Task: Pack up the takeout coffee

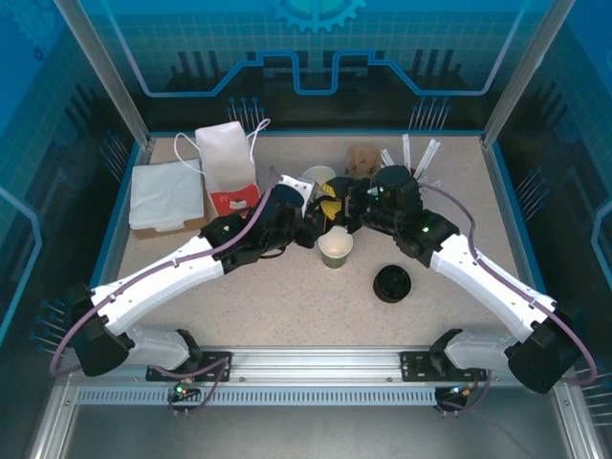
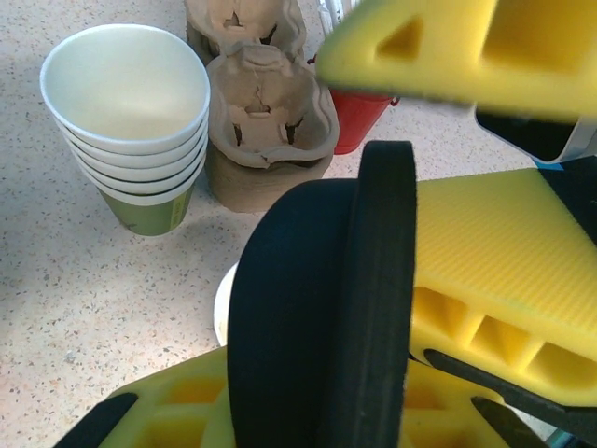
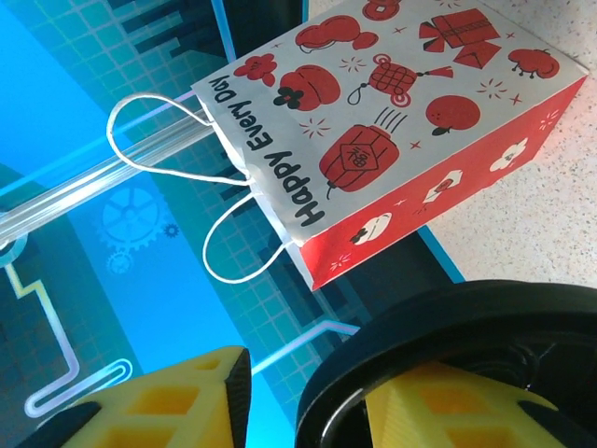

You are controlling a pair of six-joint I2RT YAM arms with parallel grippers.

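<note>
Left pincer (image 2: 326, 401) clamps black lid (image 2: 317, 280) | right pincer (image 3: 298, 411): partly open | speckled beige tabletop (image 1: 287, 296) | blue enclosure walls (image 1: 316, 38)

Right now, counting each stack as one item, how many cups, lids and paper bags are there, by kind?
Cup stacks: 1
Single lidless cups: 1
Lid stacks: 1
Single black lids: 1
Paper bags: 1
Total: 5
</note>
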